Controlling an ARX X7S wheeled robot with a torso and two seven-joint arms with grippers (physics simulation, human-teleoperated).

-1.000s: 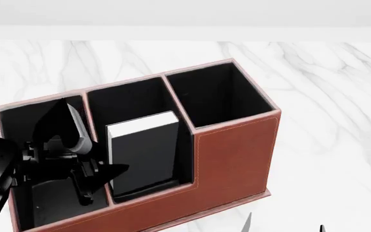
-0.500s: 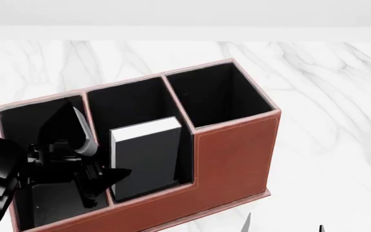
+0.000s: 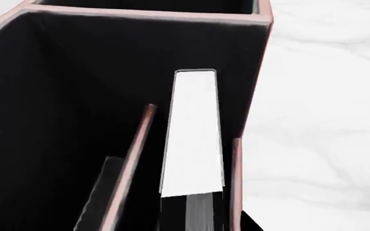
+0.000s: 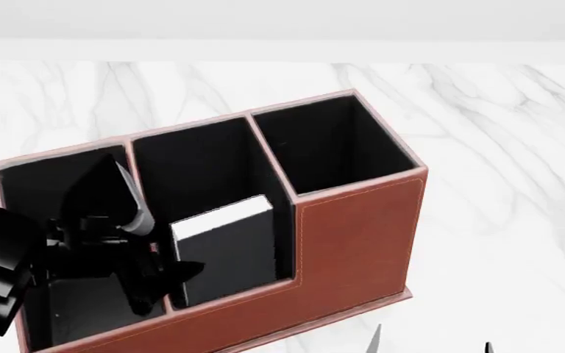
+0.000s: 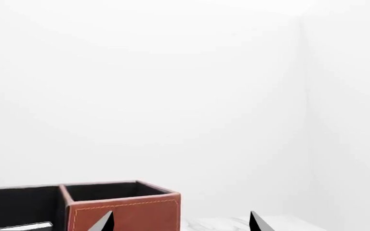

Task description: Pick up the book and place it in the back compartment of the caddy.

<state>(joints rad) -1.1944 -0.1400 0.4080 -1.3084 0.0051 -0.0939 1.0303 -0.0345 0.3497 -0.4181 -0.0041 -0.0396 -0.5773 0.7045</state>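
White marbled surface (image 4: 499, 147) carries the reddish-brown caddy (image 4: 356, 235). Upright in its middle section, in the near low-walled cell, stands the book (image 4: 229, 254), white page edges up. Left end effector (image 4: 150, 254) straddles the left end of the book. Right end effector (image 5: 181, 222) shows only two parted fingertips, holding nothing.
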